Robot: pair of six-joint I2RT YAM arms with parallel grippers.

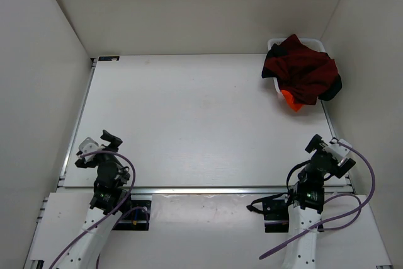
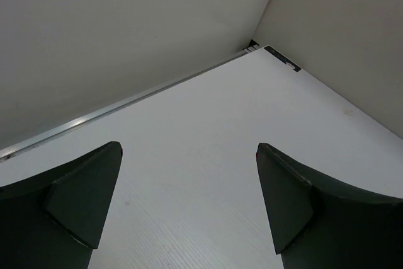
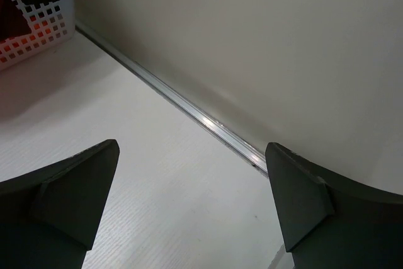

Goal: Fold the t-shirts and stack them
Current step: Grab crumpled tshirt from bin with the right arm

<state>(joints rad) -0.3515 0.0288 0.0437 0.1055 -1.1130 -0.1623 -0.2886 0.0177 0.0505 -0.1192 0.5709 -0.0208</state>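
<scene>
While your left tool [image 2: 187, 148] and right tool [image 3: 192, 145] stand released, the t-shirts [image 1: 301, 70] sit heaped in the basket [image 1: 315, 43], long axis unreadable.

Plain maroon shirt [image 1: 301, 64], black shirt [image 1: 333, 87], orange shirt [image 1: 290, 100]; basket [image 1: 313, 43] white, grid-holed; table [image 1: 189, 118] white

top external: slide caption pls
Left hand and right hand open at the near edge; maroon shirt, black shirt and orange shirt heaped in the basket, far right.

Robot lab test cell, white table [image 1: 189, 118], plain white panel walls [image 1: 201, 4], aluminium edge rails [image 1: 208, 189]
</scene>
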